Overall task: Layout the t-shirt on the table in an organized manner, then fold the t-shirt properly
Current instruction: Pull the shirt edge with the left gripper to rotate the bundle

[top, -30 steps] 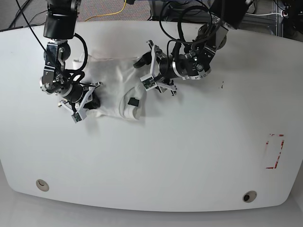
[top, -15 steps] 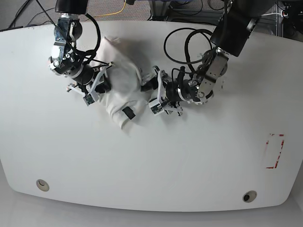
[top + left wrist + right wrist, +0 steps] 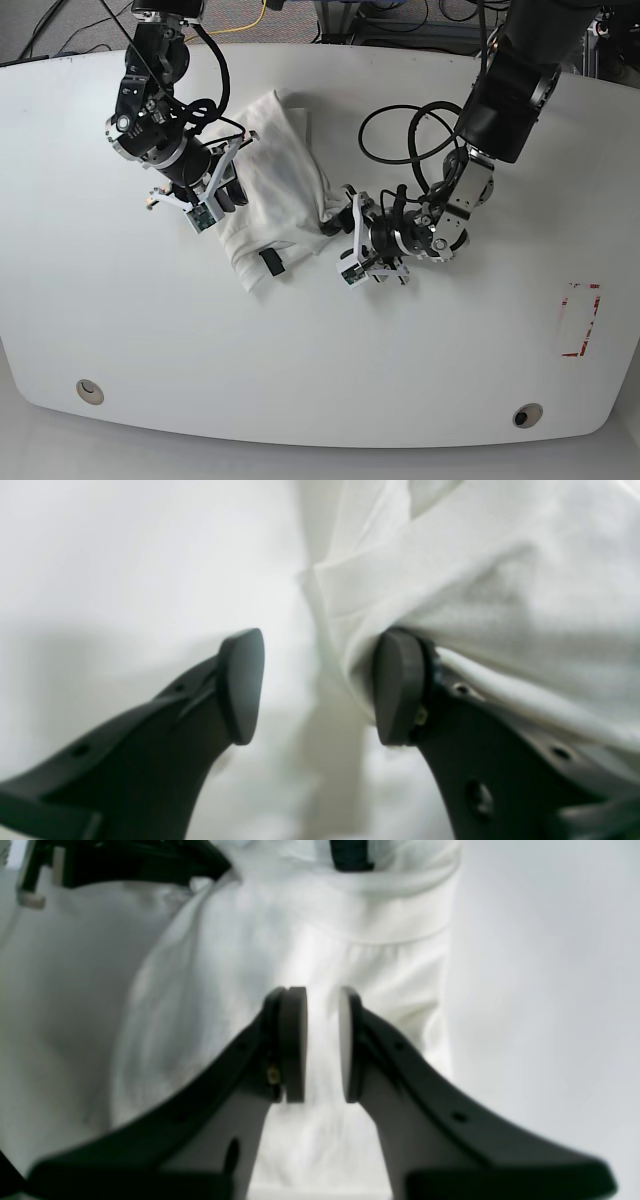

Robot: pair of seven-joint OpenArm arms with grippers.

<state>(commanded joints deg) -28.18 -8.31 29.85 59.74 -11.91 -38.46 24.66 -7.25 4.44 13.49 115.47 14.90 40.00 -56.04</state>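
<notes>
1. T-shirt (image 3: 285, 180) contact, left tool (image 3: 320, 685): the jaws stand apart with a clear gap; one finger is tucked against the fabric at the shirt's edge, the other is free of it. No closed grip is visible.
2. Right tool (image 3: 322, 1045): the jaws stand slightly apart over the shirt's upper face, with nothing seen pinched between them.
3. The shirt lies on the bench (image 3: 300, 370), bunched and slanted, its outline uneven. A dark patch (image 3: 271, 262) shows at the shirt's near end in the base view; its nature cannot be told.
4. Step in hand, as judged: arranging the shirt before folding. Seat the edge between both left fingers before closing; a finger merely hooked in the fabric may drag the whole shirt. Use the right tool to hold the opposite side, then draw the edge outward, low and slowly. Release only when the fabric lies flat. Soft cloth will probably ruck if pushed.
5. Count: t-shirt, one; tools, two; dark patch on the shirt, one; bench, one; round holes (image 3: 527, 415), two, well apart from the shirt on its near side; red-outlined mark (image 3: 580, 320), one, well right of the shirt in the base view.
</notes>
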